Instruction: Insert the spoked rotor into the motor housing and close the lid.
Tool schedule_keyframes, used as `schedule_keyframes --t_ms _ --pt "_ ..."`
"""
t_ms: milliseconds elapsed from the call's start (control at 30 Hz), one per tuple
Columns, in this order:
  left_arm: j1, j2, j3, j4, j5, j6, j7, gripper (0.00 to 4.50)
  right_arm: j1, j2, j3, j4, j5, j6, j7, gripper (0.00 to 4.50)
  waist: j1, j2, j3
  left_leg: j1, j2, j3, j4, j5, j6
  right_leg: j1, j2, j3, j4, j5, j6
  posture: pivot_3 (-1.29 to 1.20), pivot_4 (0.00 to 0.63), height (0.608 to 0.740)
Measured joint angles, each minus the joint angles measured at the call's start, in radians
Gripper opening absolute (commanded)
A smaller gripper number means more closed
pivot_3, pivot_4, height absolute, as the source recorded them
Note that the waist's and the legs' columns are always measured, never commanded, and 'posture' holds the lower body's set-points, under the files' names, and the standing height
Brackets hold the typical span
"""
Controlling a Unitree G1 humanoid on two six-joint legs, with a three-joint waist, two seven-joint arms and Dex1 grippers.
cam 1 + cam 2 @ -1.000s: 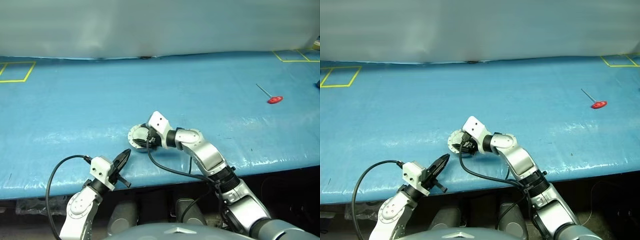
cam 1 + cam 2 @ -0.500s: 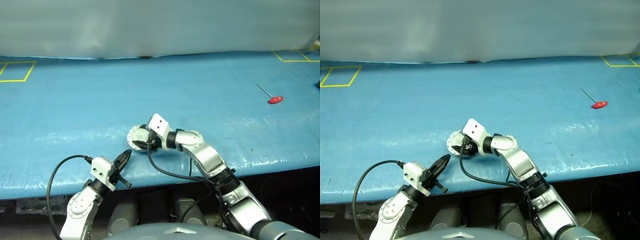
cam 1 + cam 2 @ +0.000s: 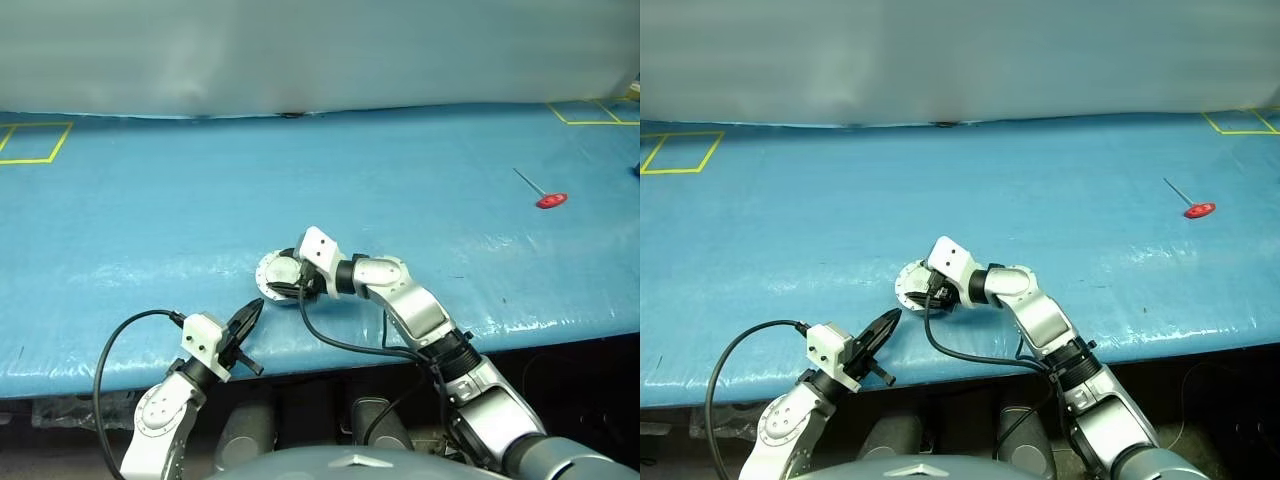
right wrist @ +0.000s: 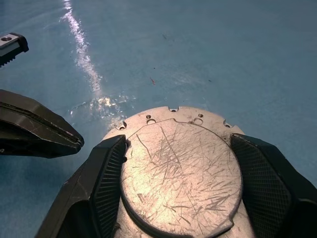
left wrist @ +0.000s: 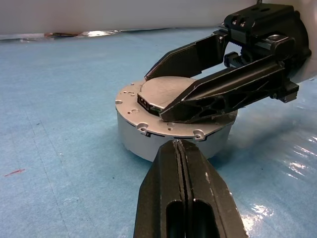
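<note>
Right wrist view: lid (image 4: 181, 178) closed flat on motor housing (image 5: 148, 139), scratched face up, axis vertical, near table (image 3: 150, 200) front edge. Right gripper (image 4: 178, 193) spread astride raised centre. Left gripper (image 5: 182, 148) clenched empty, tip just beside housing wall.

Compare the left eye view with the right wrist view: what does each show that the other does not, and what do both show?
Left eye view alone: the red-handled tool far off on the blue table, and yellow tape squares.

Right wrist view alone: the scratches on the lid and the small holes along its rim.

Both: the closed lid, the open right gripper astride its raised centre, and the shut left gripper beside it.
</note>
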Motion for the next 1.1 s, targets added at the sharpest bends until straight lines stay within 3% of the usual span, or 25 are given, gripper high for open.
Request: schedule_keyframes --t_ms 1100 --pt "0.0 -0.002 -0.019 0.0 0.0 0.002 0.001 0.0 -0.109 -0.015 0.015 0.083 -0.026 -0.041 0.149 3.04 0.0 0.001 0.0 0.0 0.0 0.0 0.0 0.0 0.0 0.0 0.0 0.0 0.0 0.0 0.0 0.0 0.15 0.74"
